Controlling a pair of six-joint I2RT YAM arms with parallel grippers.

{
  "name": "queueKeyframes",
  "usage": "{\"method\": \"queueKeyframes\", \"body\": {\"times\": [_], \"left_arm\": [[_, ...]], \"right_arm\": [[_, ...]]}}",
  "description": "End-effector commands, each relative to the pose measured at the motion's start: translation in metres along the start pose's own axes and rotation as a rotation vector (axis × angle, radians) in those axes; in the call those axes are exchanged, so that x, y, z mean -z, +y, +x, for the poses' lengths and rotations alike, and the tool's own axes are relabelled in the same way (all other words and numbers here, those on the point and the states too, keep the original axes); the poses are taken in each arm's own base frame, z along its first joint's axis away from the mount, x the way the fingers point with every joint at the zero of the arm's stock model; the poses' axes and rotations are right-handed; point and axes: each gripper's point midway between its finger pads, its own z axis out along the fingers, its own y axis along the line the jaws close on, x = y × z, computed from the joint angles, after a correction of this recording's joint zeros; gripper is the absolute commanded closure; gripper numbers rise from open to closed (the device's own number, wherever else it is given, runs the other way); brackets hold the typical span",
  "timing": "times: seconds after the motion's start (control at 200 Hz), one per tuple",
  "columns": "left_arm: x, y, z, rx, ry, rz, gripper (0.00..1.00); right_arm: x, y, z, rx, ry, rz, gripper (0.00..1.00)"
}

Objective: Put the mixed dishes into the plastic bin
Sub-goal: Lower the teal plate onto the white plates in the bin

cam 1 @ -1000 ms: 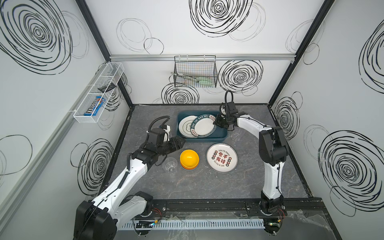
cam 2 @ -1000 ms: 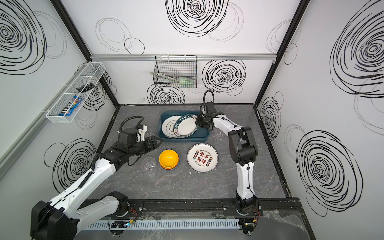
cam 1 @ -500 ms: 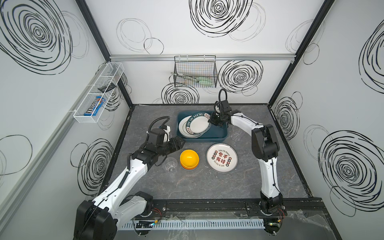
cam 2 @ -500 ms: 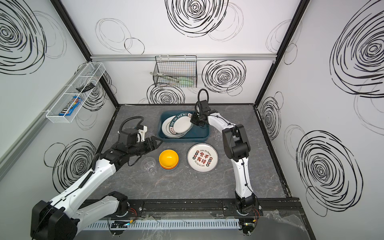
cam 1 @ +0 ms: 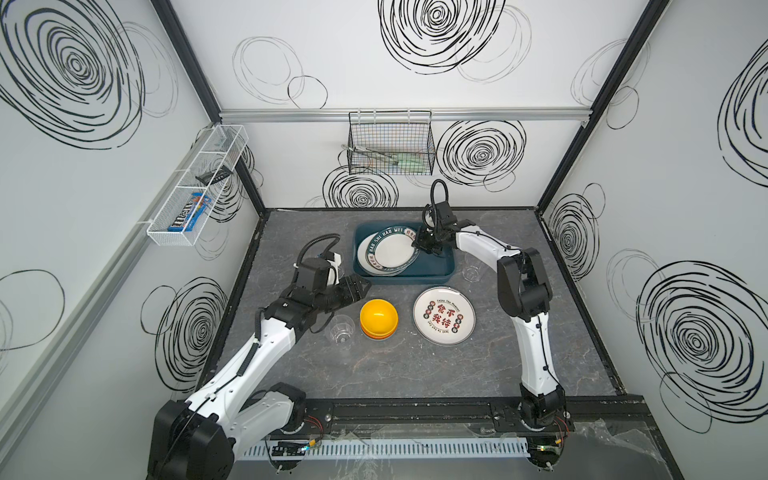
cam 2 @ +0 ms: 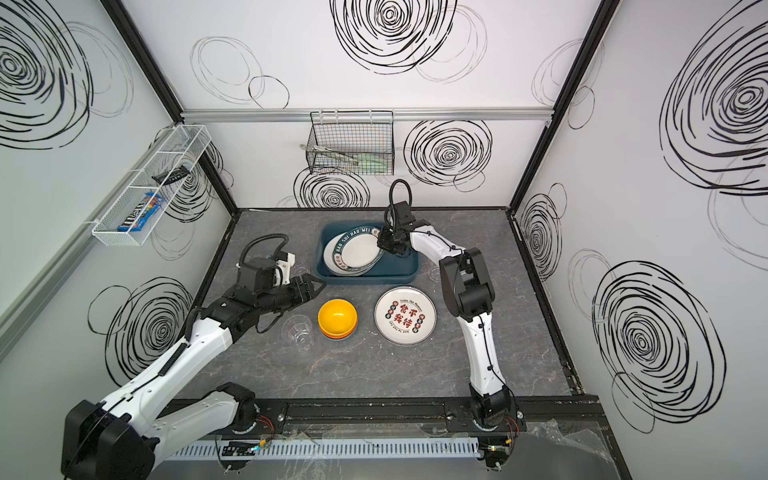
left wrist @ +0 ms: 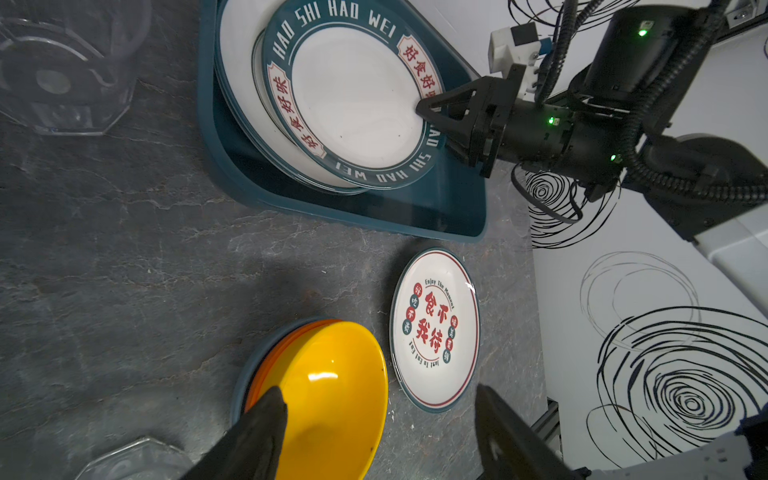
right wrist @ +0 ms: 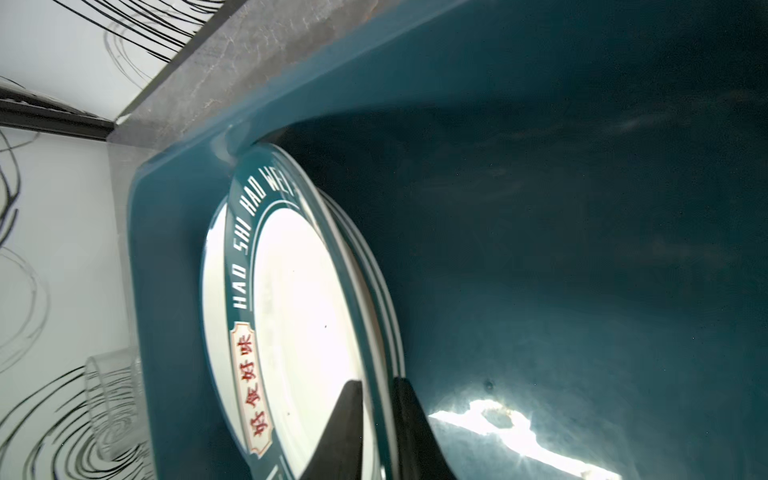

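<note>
Now, inside the plastic bin (cam 1: 432, 277) at the back of the grey tabletop (cam 1: 415, 374): a teal-rimmed plate (cam 1: 392, 249) tilted over at least one more white plate (left wrist: 237, 83). Right gripper (cam 1: 419, 245) down in the bin, one finger above and one below the teal-rimmed plate's edge, only a narrow gap between them; pinching or merely straddling, impossible to tell. Left gripper (cam 1: 362, 287) spread wide and empty, hovering just in front of the bin's left corner, near the yellow bowl (cam 1: 378, 316). Nested beneath that bowl, an orange bowl (cam 1: 376, 336) and, lowest, a blue bowl (left wrist: 237, 388). Just to the right of the stack, flat on the tabletop and outside the bin, the character plate (cam 1: 444, 316); just to the left, a clear tumbler (cam 1: 341, 330). Close beside the bin's right wall, a second tumbler (cam 1: 472, 272).
</note>
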Motion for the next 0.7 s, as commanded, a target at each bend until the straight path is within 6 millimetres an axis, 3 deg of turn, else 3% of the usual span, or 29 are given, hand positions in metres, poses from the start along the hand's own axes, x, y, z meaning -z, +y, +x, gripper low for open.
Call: {"method": "queueKeyframes", "body": {"times": [0.0, 0.175, 0.525, 0.695], "left_arm": [[0.001, -0.001, -0.006, -0.007, -0.028, 0.022, 0.25], [-0.001, 0.000, -0.004, -0.003, -0.023, 0.023, 0.25], [-0.002, 0.003, -0.001, 0.003, -0.019, 0.020, 0.25], [-0.003, 0.005, 0.000, 0.007, -0.017, 0.020, 0.25]], "right_arm": [[0.000, -0.007, 0.000, 0.020, -0.004, 0.060, 0.77], [-0.005, -0.013, 0.005, 0.024, 0.008, 0.074, 0.76], [-0.016, 0.000, 0.014, 0.062, 0.034, 0.063, 0.76], [-0.016, 0.000, 0.017, 0.071, 0.041, 0.069, 0.69]]}}
